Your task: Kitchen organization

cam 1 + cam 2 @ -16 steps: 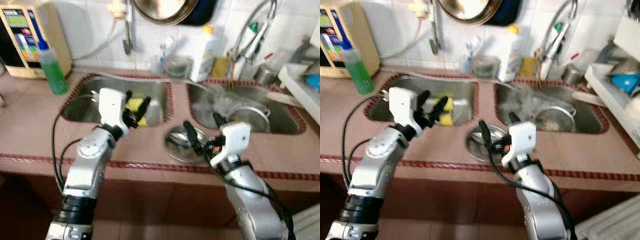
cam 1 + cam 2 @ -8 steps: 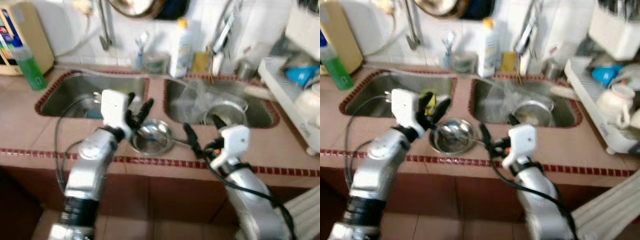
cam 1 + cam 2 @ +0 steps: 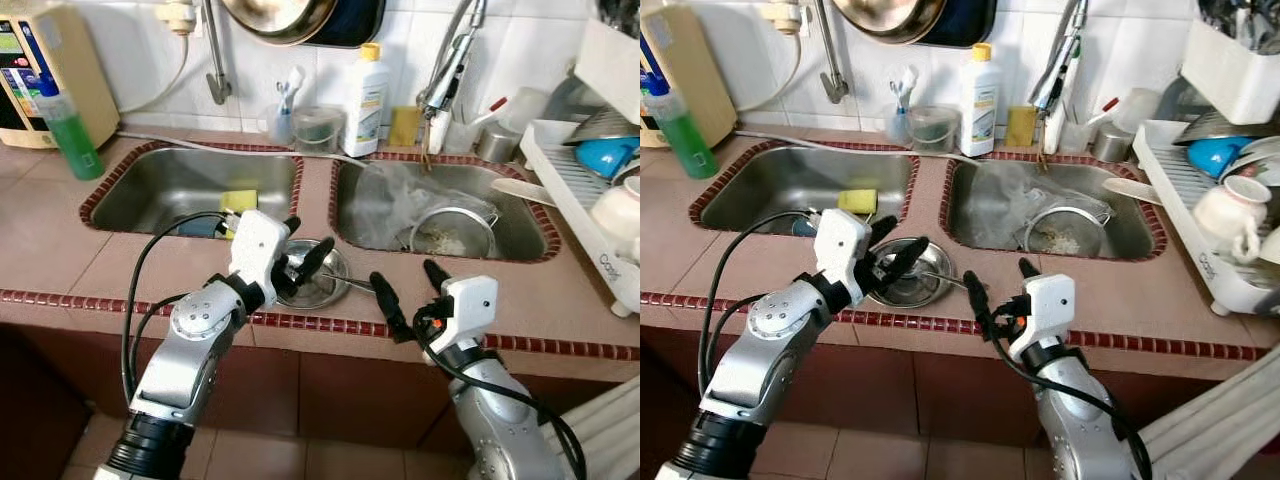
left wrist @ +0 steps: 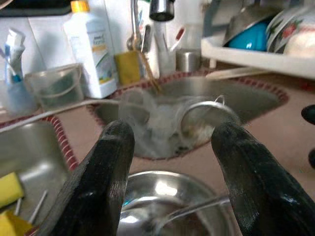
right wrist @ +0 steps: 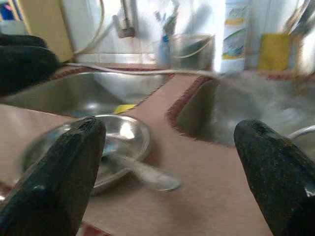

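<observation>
A shallow, round steel dish with a shiny, dented-looking bowl sits on the matte pink tiled counter, on the strip between the two sinks and close to the near edge trimmed with dark red mosaic. A metal spoon rests in it, its handle sticking out to the right over the rim.

The left gripper hovers just above the dish's left side, its two long black fingers spread apart and holding nothing. The right gripper hangs over the counter's near edge, to the right of the dish, fingers likewise wide apart and empty.

The left steel sink holds a yellow sponge. The right sink holds a round wire-mesh strainer and crumpled clear plastic. Against the white tiled wall stand a white plastic bottle with a yellow cap and, far left, a translucent green bottle. A white dish rack stands at the right.
</observation>
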Robot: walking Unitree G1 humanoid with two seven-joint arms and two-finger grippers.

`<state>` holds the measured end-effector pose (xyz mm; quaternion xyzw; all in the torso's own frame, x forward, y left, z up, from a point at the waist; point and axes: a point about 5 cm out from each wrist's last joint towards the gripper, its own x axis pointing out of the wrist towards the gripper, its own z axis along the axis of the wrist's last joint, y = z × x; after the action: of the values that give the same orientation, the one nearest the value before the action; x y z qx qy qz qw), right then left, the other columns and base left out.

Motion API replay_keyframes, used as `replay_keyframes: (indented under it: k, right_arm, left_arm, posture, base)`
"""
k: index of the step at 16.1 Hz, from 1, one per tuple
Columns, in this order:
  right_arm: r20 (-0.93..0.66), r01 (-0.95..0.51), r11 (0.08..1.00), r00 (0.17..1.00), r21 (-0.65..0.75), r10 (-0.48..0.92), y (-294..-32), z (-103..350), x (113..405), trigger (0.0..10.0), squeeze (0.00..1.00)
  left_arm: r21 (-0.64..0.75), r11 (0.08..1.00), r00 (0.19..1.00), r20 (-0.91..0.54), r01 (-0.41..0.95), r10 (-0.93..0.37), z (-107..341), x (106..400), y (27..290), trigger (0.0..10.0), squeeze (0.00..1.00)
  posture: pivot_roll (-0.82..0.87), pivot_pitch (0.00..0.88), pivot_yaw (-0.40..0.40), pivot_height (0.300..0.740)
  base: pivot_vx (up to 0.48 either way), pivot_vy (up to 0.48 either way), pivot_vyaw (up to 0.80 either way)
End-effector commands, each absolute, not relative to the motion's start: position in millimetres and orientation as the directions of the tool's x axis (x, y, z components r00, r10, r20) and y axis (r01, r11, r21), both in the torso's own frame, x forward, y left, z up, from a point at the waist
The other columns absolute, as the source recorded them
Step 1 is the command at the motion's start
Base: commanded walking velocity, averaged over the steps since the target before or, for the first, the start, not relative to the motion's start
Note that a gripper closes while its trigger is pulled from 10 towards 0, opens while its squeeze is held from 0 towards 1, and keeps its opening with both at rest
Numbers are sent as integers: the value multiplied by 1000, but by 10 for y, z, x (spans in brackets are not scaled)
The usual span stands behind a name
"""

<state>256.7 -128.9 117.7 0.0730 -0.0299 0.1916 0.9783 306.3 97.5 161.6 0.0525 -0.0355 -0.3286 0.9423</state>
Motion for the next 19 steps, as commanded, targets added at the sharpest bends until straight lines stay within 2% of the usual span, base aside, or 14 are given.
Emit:
replay_keyframes:
  k: [1,9,16,19]
  right_arm:
    - [77,-398,903,917,162,391,-1300,1153,2579,10000,0]
    - [75,-403,841,911,360,405,-1318,1018,2641,10000,0]
    - [86,-379,785,917,490,389,-1301,960,2594,10000,0]
    - [103,-384,728,911,568,400,-1297,953,2587,10000,0]
  left_arm:
    - [127,777,782,13,616,-623,1596,3056,941,10000,0]
    - [116,774,779,9,622,-627,1607,3007,926,10000,0]
    - [153,662,672,-10,733,-741,1603,2821,1017,10000,0]
    - [140,630,636,4,764,-771,1659,2760,1006,10000,0]
  posture:
    - [-153,0,2,740]
    - [-133,0,-10,740]
    - [-127,0,-9,740]
    - [-124,0,-3,740]
  base:
    - [0,0,0]
    - [0,0,0]
    - [0,0,0]
    - [0,0,0]
